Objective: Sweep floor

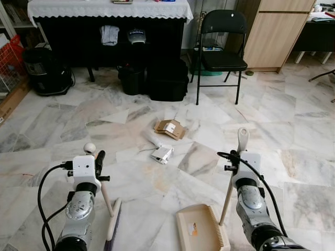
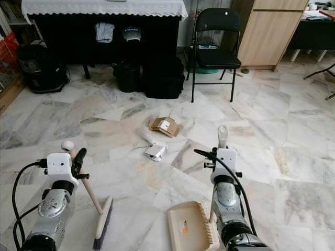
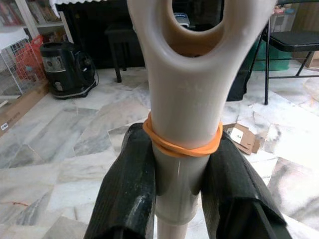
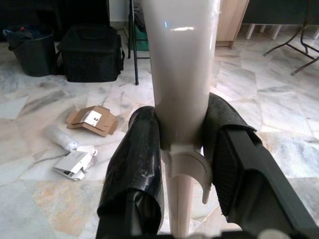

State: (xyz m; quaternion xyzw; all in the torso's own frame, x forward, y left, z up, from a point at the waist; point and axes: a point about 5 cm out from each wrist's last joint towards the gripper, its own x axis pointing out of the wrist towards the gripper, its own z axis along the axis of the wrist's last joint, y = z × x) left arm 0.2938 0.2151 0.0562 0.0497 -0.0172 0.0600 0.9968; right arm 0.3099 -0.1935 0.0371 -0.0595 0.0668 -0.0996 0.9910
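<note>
Marble floor (image 1: 293, 125) strewn with cardboard scrap (image 1: 169, 128) and white box (image 1: 162, 153), black chair (image 1: 222, 36) beyond, left gripper (image 3: 180, 169) fingers clamping broom (image 1: 112, 219) handle, orange band in wrist view, right gripper (image 4: 182, 149) fingers clamping dustpan (image 1: 201, 229) handle.

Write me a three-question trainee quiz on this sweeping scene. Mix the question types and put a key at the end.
1. True or false: the left claw is shut on the broom.
2. Which tool does the right claw hold? A) mop B) dustpan C) bucket
3. Fill in: the flattened cardboard box lies on the floor in front of the black folding ____.

Key: 1 true; 2 B; 3 chair.
</note>
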